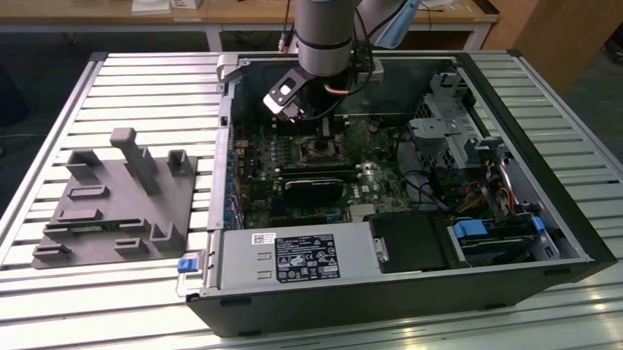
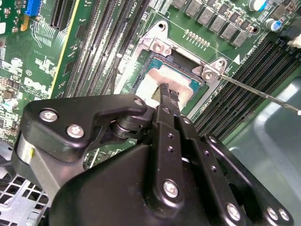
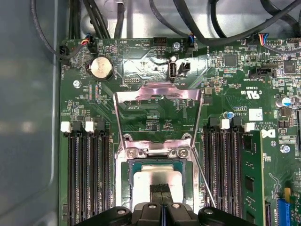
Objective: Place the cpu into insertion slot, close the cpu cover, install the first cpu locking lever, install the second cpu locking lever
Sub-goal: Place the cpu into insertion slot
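Where your gripper (image 3: pixel 160 189) sits: low over the insertion slot (image 3: pixel 155 162), with the fingertips (image 2: pixel 165 89) touching the top of the cpu (image 3: pixel 146 181) in both wrist views.
jaws: closed together; you have nothing pinched between them.
cpu: lying flat inside the insertion slot.
cpu cover (image 3: pixel 160 92): swung up and open, standing just beyond the slot.
locking lever (image 2: pixel 263 92): a thin wire rod running away from the slot's corner.
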Controlling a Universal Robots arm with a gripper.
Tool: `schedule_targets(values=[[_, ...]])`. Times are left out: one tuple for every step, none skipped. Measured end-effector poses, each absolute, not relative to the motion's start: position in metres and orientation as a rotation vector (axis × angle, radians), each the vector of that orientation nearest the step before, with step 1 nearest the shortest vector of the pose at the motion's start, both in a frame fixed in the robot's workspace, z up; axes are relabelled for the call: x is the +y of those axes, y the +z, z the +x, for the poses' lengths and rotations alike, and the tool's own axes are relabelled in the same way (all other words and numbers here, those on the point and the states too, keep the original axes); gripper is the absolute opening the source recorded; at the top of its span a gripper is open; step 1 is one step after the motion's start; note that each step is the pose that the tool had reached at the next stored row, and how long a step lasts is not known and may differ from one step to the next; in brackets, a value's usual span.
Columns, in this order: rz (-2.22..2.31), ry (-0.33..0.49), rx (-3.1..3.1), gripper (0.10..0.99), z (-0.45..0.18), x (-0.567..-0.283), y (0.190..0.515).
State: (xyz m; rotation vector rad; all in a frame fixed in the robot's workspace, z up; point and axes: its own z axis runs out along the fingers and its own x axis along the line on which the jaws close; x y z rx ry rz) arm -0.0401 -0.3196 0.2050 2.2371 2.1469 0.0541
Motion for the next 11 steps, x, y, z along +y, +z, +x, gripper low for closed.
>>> schedule_targets(values=[[2.237, 0.054, 2.147, 0.106, -0.04, -0.32, 0.205], [2.237, 0.054, 2.147, 0.106, -0.04, -0.32, 0.205], [2.237, 0.054, 2.147, 0.106, -0.04, -0.32, 0.205], [2.237, 0.054, 2.147, 0.106, -0.04, -0.32, 0.205], [2.237, 0.054, 2.147, 0.106, -0.04, -0.32, 0.206], [2.237, 0.054, 2.147, 0.106, -0.04, -0.32, 0.208], [2.237, 0.054, 2.147, 0.106, -0.04, -0.32, 0.21], [2.237, 0.054, 2.147, 0.106, -0.04, -0.32, 0.212], [2.237, 0.054, 2.147, 0.106, -0.04, -0.32, 0.214], [2.237, 0.054, 2.147, 0.106, -0.04, -0.32, 0.217], [2.237, 0.054, 2.147, 0.106, -0.04, -0.32, 0.219]])
